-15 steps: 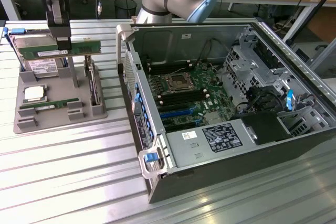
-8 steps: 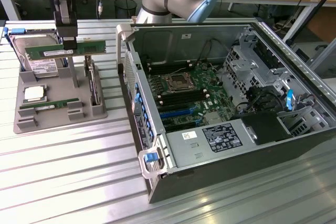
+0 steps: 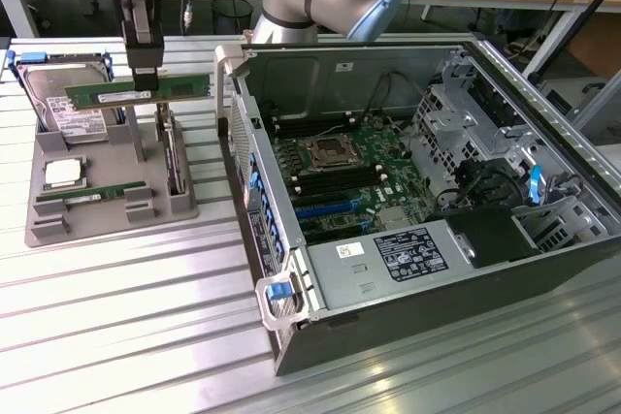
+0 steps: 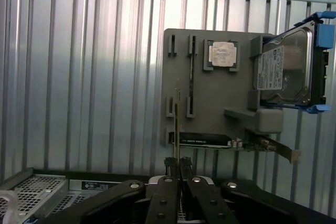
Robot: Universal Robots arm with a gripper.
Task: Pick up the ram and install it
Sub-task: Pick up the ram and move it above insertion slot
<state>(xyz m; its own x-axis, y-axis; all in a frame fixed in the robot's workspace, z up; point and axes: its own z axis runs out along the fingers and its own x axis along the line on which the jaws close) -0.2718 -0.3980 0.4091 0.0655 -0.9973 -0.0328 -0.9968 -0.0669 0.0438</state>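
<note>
Held ram [image 3: 179,86] clamped tight in gripper [image 3: 146,79], clear above tray [image 3: 107,157]; pickup done, seating in case [image 3: 408,322] beside tray not yet done.

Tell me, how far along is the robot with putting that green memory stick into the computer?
Done: the pickup. The fingers are shut on the ram, which hangs clear above the grey tray. In hand: the carry; the stick is over the tray, not over the open computer case. Left: the install itself; the long slots on the motherboard look empty.
</note>
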